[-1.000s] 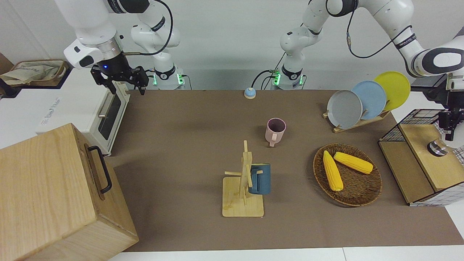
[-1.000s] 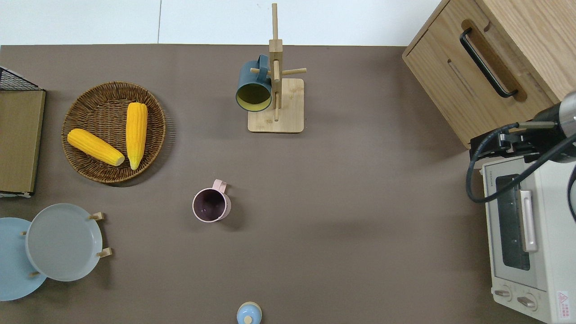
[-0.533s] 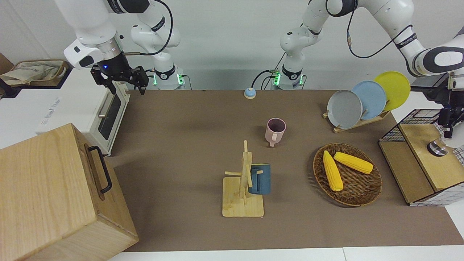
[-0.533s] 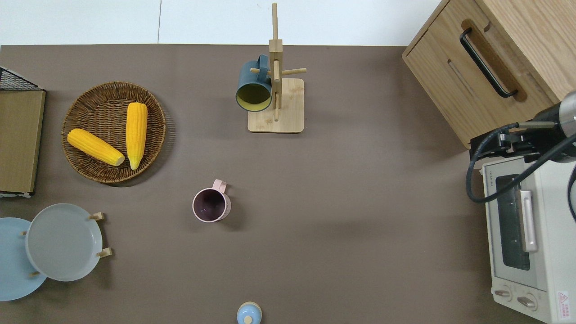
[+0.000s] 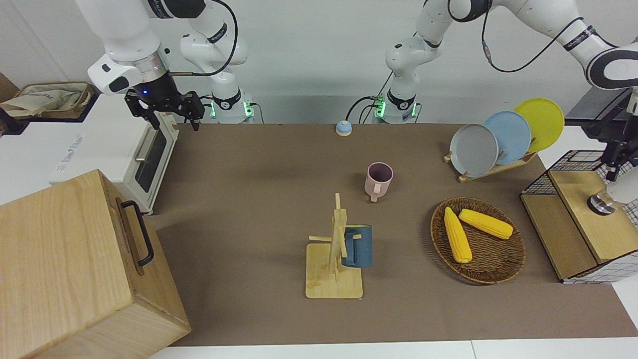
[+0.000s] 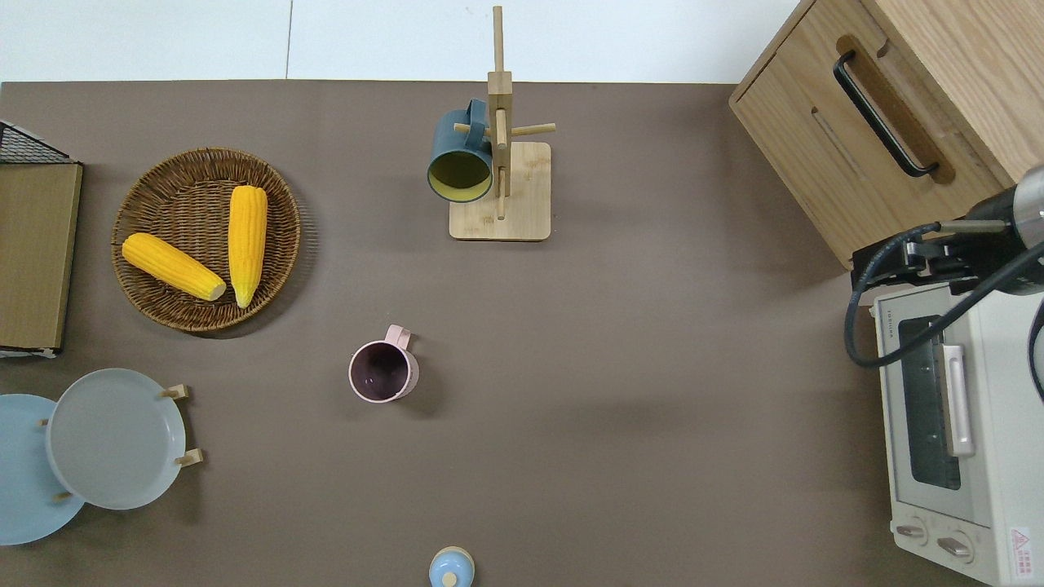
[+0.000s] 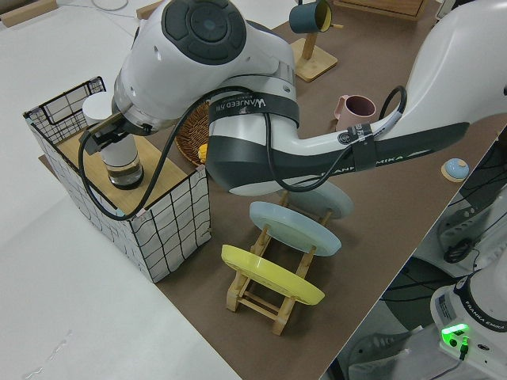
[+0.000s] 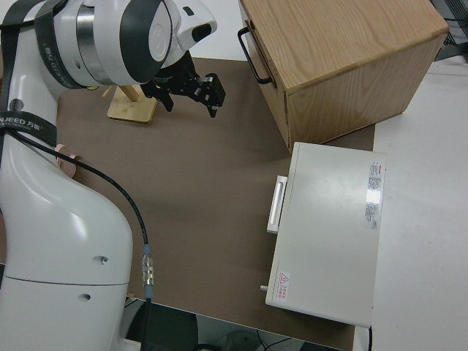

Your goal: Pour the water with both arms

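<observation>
My left gripper (image 5: 614,169) hangs beside the upper part of a white cylindrical bottle (image 7: 113,150) that stands on the wooden shelf inside a wire basket (image 5: 573,162) at the left arm's end of the table. In the left side view the left gripper (image 7: 101,138) sits against the bottle's upper part. My right gripper (image 5: 174,124) is open and holds nothing; it hangs high over the table, in front of the toaster oven (image 5: 142,149) and the wooden box. A pink mug (image 6: 383,372) stands upright mid-table. No water shows.
A dark blue mug (image 6: 461,159) hangs on a wooden mug tree (image 6: 499,191). A wicker basket (image 6: 147,281) holds two corn cobs. A plate rack (image 5: 503,164) carries three plates. A big wooden box (image 5: 75,269) stands beside the oven. A small blue bell (image 5: 343,128) lies near the arm bases.
The left arm has lifted and its gripper has risen a little, still beside the bottle's upper part. The right gripper has barely moved.
</observation>
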Robot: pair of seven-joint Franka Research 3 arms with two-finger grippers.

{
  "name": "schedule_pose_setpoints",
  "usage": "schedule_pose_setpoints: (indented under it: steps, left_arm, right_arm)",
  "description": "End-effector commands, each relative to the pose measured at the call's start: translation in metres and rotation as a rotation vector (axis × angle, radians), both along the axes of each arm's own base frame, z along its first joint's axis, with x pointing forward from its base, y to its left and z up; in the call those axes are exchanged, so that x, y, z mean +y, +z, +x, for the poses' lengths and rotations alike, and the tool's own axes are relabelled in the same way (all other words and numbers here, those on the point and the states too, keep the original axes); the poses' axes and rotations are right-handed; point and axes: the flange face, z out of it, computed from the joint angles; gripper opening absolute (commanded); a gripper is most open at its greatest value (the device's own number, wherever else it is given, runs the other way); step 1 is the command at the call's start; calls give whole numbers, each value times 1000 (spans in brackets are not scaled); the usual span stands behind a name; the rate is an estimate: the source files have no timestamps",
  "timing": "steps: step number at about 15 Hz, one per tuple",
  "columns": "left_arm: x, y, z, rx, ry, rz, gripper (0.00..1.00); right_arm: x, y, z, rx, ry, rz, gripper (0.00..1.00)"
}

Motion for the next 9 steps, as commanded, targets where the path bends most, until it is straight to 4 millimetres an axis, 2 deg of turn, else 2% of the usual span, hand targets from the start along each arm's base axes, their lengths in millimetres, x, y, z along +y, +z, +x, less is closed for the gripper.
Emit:
schedule_pose_setpoints:
  steps: [1, 4, 7, 9]
  left_arm:
    - [6, 24, -15, 88, 7, -6, 1000]
    - [0, 33, -24, 154, 16, 3, 1000]
    - [-11, 53, -38, 238, 55, 19, 1000]
    - [-20, 53, -41, 291, 79, 4, 1000]
  right_arm:
    - [-2, 2, -2, -2, 16, 16, 992]
    - [-2, 2, -2, -2, 16, 14, 992]
    - [-3, 2, -2, -2, 15, 15, 992]
    - [-3, 2, -2, -2, 15, 14, 992]
